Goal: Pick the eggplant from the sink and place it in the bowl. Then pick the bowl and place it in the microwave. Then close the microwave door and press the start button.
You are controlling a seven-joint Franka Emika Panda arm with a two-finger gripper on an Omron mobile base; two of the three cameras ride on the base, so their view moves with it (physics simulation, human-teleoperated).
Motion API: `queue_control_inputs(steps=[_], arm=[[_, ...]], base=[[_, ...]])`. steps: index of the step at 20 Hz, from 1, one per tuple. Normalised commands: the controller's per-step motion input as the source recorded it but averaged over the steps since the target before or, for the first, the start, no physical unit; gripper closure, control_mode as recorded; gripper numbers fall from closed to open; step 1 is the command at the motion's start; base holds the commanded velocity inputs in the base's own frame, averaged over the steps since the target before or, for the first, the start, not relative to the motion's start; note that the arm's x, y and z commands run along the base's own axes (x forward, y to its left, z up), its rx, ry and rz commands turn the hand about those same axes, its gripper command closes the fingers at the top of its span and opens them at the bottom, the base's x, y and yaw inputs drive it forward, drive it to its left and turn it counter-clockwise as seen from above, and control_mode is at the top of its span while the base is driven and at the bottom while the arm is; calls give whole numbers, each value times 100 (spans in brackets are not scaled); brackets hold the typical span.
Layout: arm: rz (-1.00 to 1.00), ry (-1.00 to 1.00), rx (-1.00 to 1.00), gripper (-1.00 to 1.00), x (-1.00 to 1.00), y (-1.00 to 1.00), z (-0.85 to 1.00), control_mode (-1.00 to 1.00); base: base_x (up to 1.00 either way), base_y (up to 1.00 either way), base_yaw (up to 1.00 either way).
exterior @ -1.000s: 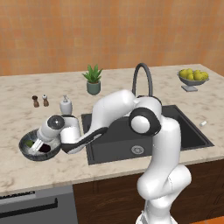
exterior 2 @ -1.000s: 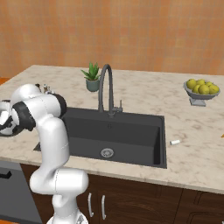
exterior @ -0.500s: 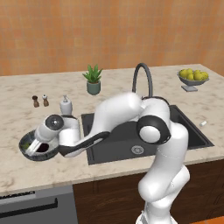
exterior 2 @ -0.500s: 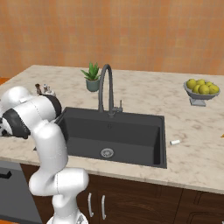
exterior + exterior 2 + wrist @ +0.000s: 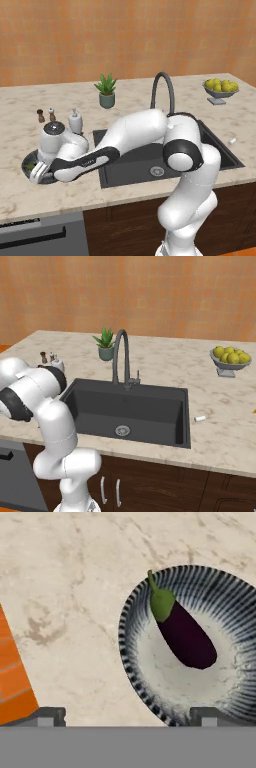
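Eggplant (image 5: pixel 185 634), dark purple with a green stem end, lies inside the bowl (image 5: pixel 145 677), on its pale speckled bottom with its stem end reaching the striped rim. The bowl stands on the surface (image 5: pixel 20 130), a beige marbled stone top, just left of the sink (image 5: pixel 131 409) as the left base view shows it, near the front edge. The sink is a black rectangular basin with a round silver drain (image 5: pixel 122 430) and a dark curved tap (image 5: pixel 120 356) at its back edge. Behind the sink's left corner stand a small potted plant (image 5: pixel 106 90), a white soap bottle (image 5: pixel 75 121) and two little shakers (image 5: pixel 45 115). Far to the right of the sink a footed dish of yellow fruit (image 5: pixel 230 360) sits on the surface, and a small white piece (image 5: pixel 199 418) lies just beside the sink's right edge. The wall behind is warm orange-brown. Below the surface are dark wooden cabinet doors (image 5: pixel 150 486), and a grey appliance front (image 5: pixel 35 235) sits left of them.

The white arm reaches from the sink's front across to the left, bent low, with its hand over the bowl. The tool (image 5: pixel 127 714) points down at the bowl's near rim; its two fingertips (image 5: pixel 50 716) stand wide apart, open and holding nothing, one over bare stone and the other over the bowl's edge.
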Motion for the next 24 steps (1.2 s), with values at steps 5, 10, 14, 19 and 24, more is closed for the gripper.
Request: queue_control_inputs(steps=[5, 10, 14, 19, 24], arm=[[10, 6, -24, -100, 17, -2, -18, -100], [17, 0, -21, -100, 2, 0, -30, -100], [18, 0, -16, -100, 18, 0, -30, -100], [16, -1, -10, -100, 31, 0, -24, -100], [15, -5, -8, -100, 28, 0, -36, -100]], base=[[0, 0, 0], [0, 0, 0], [0, 0, 0], [0, 0, 0], [0, 0, 0]])
